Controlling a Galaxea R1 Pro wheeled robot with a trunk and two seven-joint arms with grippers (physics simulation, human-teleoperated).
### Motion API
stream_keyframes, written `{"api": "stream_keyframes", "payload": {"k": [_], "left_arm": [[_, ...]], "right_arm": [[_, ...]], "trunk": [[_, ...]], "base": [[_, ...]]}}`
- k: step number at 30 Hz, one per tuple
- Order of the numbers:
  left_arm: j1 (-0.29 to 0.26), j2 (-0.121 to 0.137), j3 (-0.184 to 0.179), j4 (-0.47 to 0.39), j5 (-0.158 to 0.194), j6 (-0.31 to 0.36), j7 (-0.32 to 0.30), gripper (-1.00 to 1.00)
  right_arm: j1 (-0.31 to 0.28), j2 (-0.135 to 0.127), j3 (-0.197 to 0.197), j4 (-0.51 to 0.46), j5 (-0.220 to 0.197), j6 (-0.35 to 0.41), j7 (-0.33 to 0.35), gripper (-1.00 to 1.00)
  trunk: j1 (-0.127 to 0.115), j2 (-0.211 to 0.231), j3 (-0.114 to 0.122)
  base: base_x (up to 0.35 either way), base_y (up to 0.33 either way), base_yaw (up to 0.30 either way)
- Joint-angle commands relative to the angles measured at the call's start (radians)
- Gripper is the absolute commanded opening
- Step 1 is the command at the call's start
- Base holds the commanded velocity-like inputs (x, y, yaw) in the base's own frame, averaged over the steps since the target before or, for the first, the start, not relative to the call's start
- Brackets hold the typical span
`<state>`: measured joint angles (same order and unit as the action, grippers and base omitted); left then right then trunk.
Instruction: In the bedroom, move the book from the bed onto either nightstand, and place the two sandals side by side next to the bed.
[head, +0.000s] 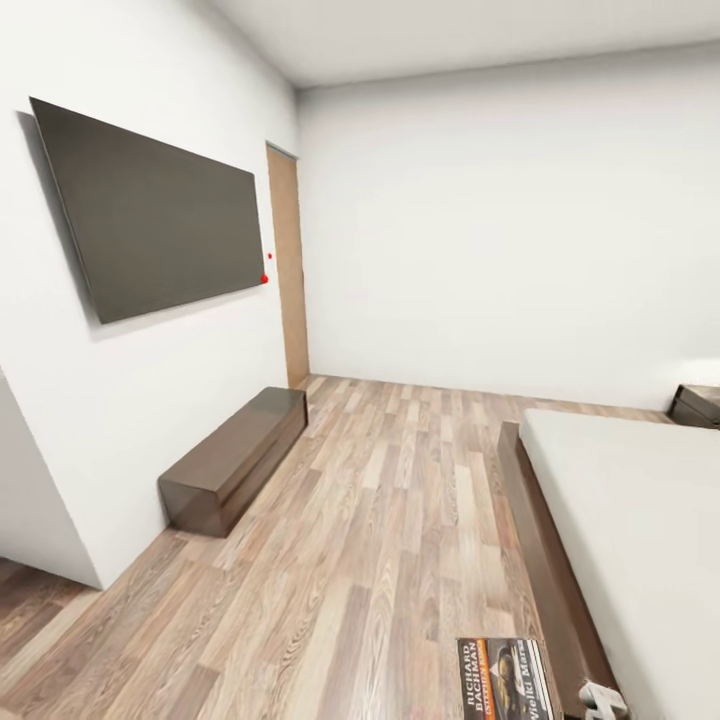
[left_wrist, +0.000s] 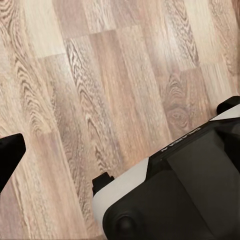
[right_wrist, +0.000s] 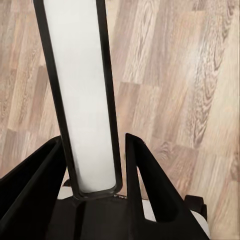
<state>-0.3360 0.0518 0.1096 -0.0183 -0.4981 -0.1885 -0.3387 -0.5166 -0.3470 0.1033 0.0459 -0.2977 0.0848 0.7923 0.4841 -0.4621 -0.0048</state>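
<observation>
- Wood-plank floor (head: 380, 560) runs through the white-walled bedroom.
- Right hand (right_wrist: 92, 165) is clamped on the book (head: 505, 680), held edge-on between its fingers, above the floor beside the bed (head: 640, 520).
- Left hand: whether apart or together, cannot tell.
- Farther off, a nightstand (head: 697, 405) stands past the bed.

A home bedroom: a low bed (head: 640, 520) on a wood-plank floor (head: 400, 520), a wall-mounted television (head: 150, 210), a long dresser (head: 235, 460), and probably a nightstand (head: 697, 404) at the edge.
</observation>
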Motion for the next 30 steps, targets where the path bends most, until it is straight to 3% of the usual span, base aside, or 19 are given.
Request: {"api": "stream_keyframes", "payload": {"k": [1,30], "left_arm": [[0.000,0.000,0.009,0.000,-0.010,-0.003,-0.003,1.00],[0.000,0.000,0.009,0.000,-0.010,-0.003,-0.003,1.00]], "right_arm": [[-0.001,0.000,0.003,0.002,-0.012,0.006,0.003,-1.00],[-0.001,0.000,0.003,0.003,-0.012,0.006,0.005,-1.00]], "trunk": [[0.000,-0.001,-0.001],[0.000,-0.001,-0.014]], "base": [[0.000,0.000,-0.280],[0.000,0.000,-0.278]]}}
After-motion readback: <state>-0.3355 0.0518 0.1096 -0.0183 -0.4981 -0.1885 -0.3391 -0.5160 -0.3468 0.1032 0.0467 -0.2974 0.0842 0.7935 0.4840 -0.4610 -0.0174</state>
